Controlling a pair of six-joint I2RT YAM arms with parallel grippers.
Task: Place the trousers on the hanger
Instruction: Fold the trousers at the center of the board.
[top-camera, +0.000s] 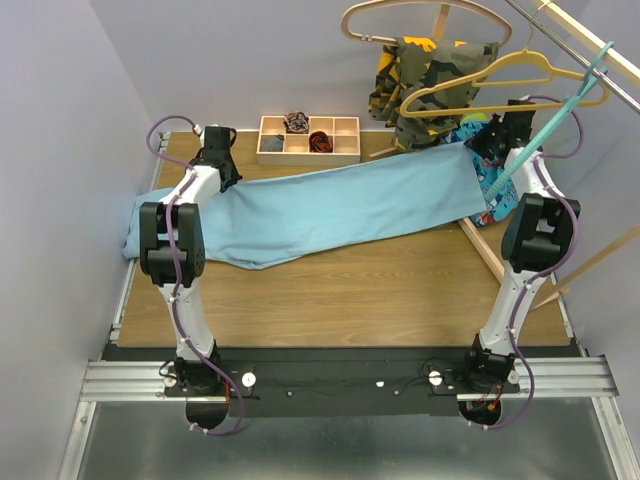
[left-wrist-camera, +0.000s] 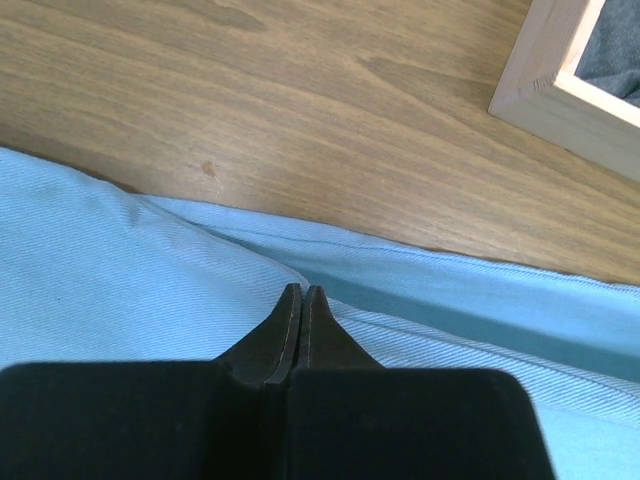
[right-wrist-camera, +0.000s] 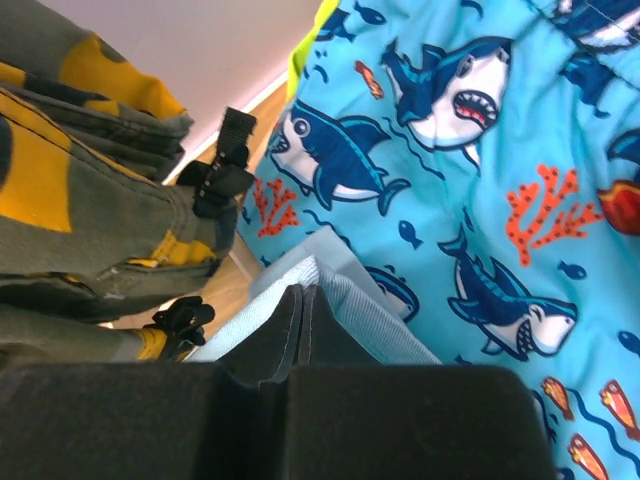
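The light sky-blue trousers (top-camera: 340, 205) lie stretched across the wooden table from far left to far right. My left gripper (top-camera: 218, 160) is shut at their back edge, well in from the left end; in the left wrist view its closed tips (left-wrist-camera: 302, 290) meet a fold of the cloth (left-wrist-camera: 120, 280). My right gripper (top-camera: 488, 150) is shut on the other end, with the pale blue cloth (right-wrist-camera: 390, 320) bunched around its tips (right-wrist-camera: 302, 290). The thin teal hanger (top-camera: 545, 125) slants from the rail at top right down to just beside my right gripper.
A wooden compartment tray (top-camera: 308, 140) stands at the back centre and shows in the left wrist view (left-wrist-camera: 560, 85). A camouflage garment (top-camera: 430, 80), a yellow hanger (top-camera: 500, 85), a pale wooden hanger (top-camera: 420, 15) and shark-print cloth (right-wrist-camera: 470, 150) crowd the back right.
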